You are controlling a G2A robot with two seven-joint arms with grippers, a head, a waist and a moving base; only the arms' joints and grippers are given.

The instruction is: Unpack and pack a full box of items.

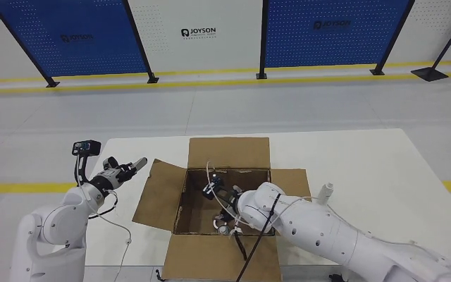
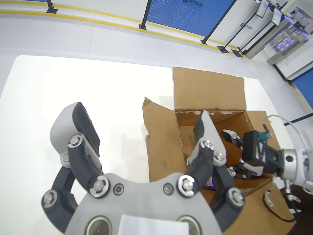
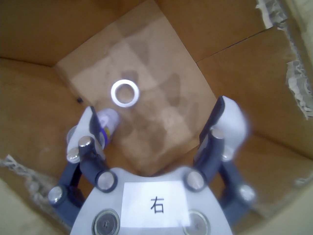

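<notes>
An open cardboard box (image 1: 229,151) stands mid-table with its flaps spread out. On its floor lie a silver ring (image 3: 125,93) and a small white bottle with a blue label (image 3: 108,123), the bottle partly behind one finger. My right gripper (image 3: 156,108) hangs inside the box above them, open and holding nothing; it also shows as the right gripper (image 2: 231,154) and the right gripper (image 1: 223,210). My left gripper (image 2: 140,113) is open and empty over the bare table, left of the box (image 2: 207,91), where the left gripper (image 1: 132,168) stays clear of the side flap.
The white table (image 1: 366,162) has free room right of the box and left of it. A black cable (image 1: 257,236) from the right arm crosses the front flap (image 1: 211,261). Blue barrier panels (image 1: 70,32) stand on the floor beyond the table.
</notes>
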